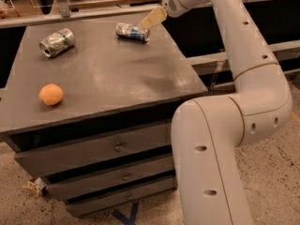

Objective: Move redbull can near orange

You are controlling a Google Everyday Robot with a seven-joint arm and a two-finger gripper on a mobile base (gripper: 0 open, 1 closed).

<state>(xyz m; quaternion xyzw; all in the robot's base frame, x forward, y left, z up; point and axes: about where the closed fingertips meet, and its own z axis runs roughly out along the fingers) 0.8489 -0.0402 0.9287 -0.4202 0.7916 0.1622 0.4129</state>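
One slim blue-patched can point(132, 32) is laid far right on the cabinet top point(117, 74), well apart from the near-left orange point(50, 94), and the gripper point(152, 18) is held just beside it, likely for grasping; whether it is clenched cannot be told.

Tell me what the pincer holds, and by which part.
Nothing clearly: the pincer hovers by the right end of the redbull can, lying on the table.

No legible lettering, even on the redbull can point(132, 32) just beside the gripper point(149, 21) over the cabinet top point(117, 74)
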